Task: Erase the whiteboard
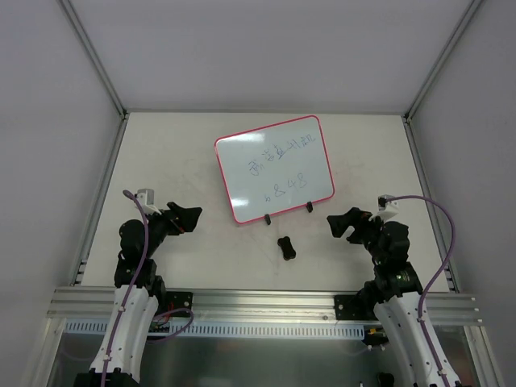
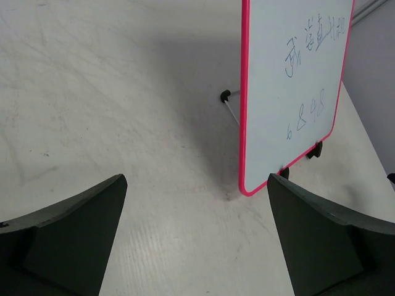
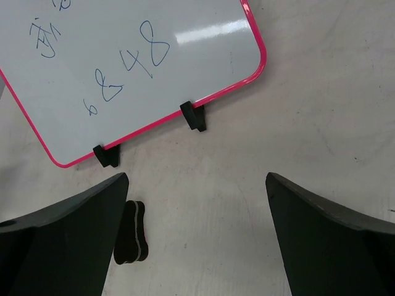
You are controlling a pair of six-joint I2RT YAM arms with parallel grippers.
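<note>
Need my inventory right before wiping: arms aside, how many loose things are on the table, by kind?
whiteboard: 1
black eraser: 1
Total: 2

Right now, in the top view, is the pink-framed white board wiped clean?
No, the pink-framed white board carries blue handwriting across its glossy face.

Glossy white whiteboard (image 1: pixel 274 165) in pink-red plastic-looking frame; matt, scuffed off-white table (image 1: pixel 161 161); matt black eraser (image 1: pixel 287 247).
</note>
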